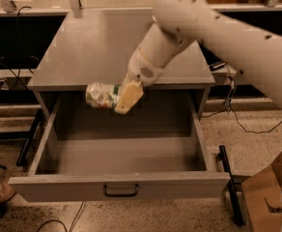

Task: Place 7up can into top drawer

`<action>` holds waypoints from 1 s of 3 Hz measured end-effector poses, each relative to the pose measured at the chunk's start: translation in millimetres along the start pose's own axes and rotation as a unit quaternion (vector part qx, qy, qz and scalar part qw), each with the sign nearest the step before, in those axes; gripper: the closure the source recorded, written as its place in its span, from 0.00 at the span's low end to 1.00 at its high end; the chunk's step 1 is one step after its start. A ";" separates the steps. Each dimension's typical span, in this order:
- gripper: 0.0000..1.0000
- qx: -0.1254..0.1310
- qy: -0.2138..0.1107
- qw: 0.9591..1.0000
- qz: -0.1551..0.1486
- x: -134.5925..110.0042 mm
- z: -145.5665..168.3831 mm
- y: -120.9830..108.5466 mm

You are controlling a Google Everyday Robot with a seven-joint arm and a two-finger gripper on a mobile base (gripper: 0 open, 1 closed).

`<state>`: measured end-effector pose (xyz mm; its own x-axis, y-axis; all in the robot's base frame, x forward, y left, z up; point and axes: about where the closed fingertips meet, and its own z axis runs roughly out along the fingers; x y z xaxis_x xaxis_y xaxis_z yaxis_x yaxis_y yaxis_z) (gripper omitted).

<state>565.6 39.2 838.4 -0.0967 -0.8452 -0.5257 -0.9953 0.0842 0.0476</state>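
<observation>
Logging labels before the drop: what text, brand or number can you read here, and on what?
No text is readable.
7up can, held by the gripper above the open top drawer: green markings, too blurred to read.
Cardboard box: dark mark, unreadable.

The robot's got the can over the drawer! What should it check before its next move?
1. Dented silver-and-green 7up can held in the gripper, jaws shut on it: ok.
2. Wide grey top drawer pulled open: ok.
3. Can past the front edge of the grey cabinet top, over the drawer's opening: ok.
4. Drawer floor bare where the can would land: ok.
5. Can low enough to let go gently: cannot tell.
</observation>
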 end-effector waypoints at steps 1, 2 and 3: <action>1.00 -0.055 0.030 0.998 0.024 22.5 57.7 32.4; 1.00 -0.055 0.030 0.998 0.024 22.6 57.8 32.4; 1.00 -0.041 0.047 0.997 0.053 47.9 71.7 22.5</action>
<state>538.8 38.4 753.3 -0.1974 -0.8799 -0.4323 -0.9762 0.1359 0.1692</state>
